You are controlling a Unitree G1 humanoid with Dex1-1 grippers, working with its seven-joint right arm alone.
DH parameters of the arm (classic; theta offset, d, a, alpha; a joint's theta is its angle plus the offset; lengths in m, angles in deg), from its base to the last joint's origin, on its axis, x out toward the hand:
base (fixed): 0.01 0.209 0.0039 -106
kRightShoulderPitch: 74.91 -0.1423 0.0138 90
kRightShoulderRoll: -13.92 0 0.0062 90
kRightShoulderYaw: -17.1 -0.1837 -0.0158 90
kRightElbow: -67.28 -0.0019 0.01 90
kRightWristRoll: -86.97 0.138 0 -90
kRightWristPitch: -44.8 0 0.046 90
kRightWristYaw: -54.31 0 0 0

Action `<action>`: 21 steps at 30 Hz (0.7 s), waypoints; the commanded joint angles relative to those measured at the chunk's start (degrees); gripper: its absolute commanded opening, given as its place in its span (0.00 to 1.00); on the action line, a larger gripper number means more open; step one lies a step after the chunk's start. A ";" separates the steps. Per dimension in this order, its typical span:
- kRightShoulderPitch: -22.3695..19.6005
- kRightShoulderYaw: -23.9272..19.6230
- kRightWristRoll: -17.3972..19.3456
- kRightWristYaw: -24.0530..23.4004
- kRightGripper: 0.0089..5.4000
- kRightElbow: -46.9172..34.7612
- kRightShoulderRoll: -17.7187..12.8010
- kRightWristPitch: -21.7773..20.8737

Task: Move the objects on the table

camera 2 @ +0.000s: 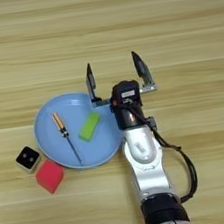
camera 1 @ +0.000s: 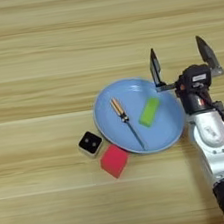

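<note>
Filling everything — striped wooden table [camera 1: 34, 44]

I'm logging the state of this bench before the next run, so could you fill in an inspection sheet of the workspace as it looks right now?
Surface: light wood-grain table, plank stripes running left to right.
Job's things: screwdriver and green block lie apart on the blue plate; black cube and red cube sit on the table just off the plate's lower left rim.
Clutter: nothing seen.
Grippers: right gripper open, empty, above the plate's upper right rim, fingers pointing away from the robot.
Cables: a black cable loops along the forearm's right side.
Surroundings: nothing seen beyond the table.
</note>
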 commanded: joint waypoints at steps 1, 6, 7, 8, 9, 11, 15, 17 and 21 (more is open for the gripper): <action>-2.38 -0.49 0.70 -0.34 0.99 -3.94 -0.80 0.97; -2.30 -0.82 1.27 -0.07 0.99 -4.23 -1.05 1.90; -2.31 -0.86 1.34 -0.04 0.99 -4.17 -1.05 2.05; -2.34 -0.87 1.45 0.03 0.99 -4.08 -1.08 2.27; -2.39 -0.97 1.61 0.08 0.99 -3.98 -1.17 2.44; -2.81 -1.53 2.33 0.11 0.99 -3.84 -1.49 3.53; -4.66 -2.18 4.27 1.29 0.99 -3.90 -2.40 6.35; -5.70 -1.67 5.61 3.24 0.99 -4.50 -3.07 8.25; -7.07 -0.44 8.12 7.75 0.99 -8.25 -4.34 11.89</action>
